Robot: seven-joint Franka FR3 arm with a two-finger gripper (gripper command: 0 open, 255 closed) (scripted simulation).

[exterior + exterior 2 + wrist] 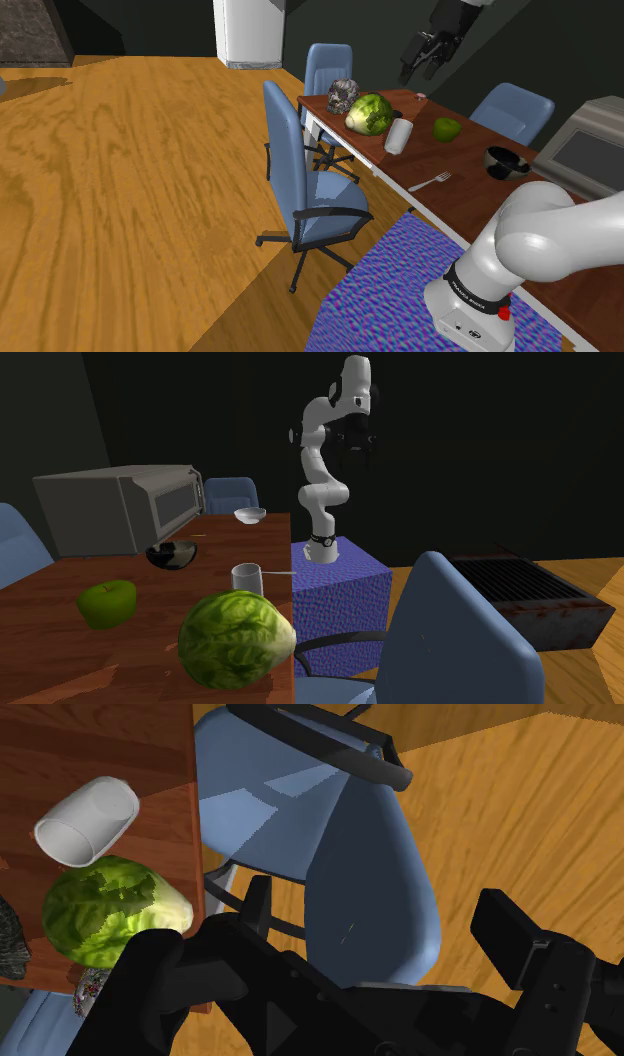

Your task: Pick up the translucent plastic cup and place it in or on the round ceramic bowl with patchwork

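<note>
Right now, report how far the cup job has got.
Done: nothing yet. The cup stands on the table, untouched. In hand: the hand hangs open and empty, well above the cup. Left: descend, grasp the cup, carry it past the lettuce to the mottled bowl, release.

above whitish translucent cup [399,135]: open air | one side: leafy green round lettuce head [369,114] just beside cup (narrow gap) | table-edge side: blue padded office chair [283,150] near | opposite side: bare brown wooden tabletop [450,160], round green apple [446,128] apart
</note>
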